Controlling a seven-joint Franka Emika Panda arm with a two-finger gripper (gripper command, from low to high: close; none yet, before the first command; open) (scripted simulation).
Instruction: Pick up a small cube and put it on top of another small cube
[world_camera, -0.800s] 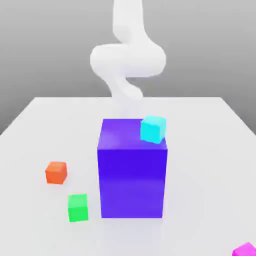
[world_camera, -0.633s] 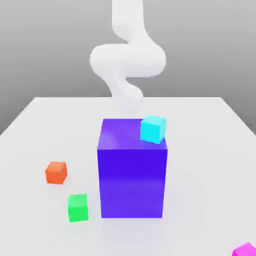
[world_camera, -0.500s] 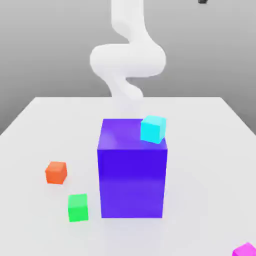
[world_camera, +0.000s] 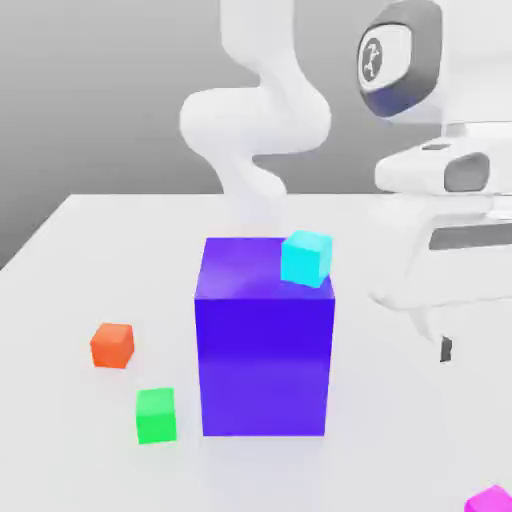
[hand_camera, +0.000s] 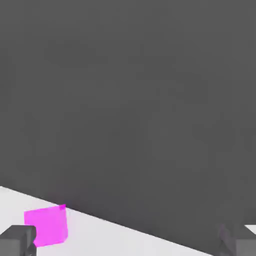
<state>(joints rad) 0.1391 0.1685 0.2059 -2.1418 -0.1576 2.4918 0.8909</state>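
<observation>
the end effector (hand_camera: 130, 242) hangs with its fingers spread wide and empty, and the magenta cube (hand_camera: 46, 225) lies on the bench (hand_camera: 115, 237) just beside one fingertip (hand_camera: 17, 240), off centre. before descending it should probably shift sideways until the cube sits midway between the fingers, then lower squarely.

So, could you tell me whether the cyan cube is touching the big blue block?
Touching. In the exterior view the cyan cube sits on the top face of the blue block, near its front right corner, with no gap beneath it.
</observation>
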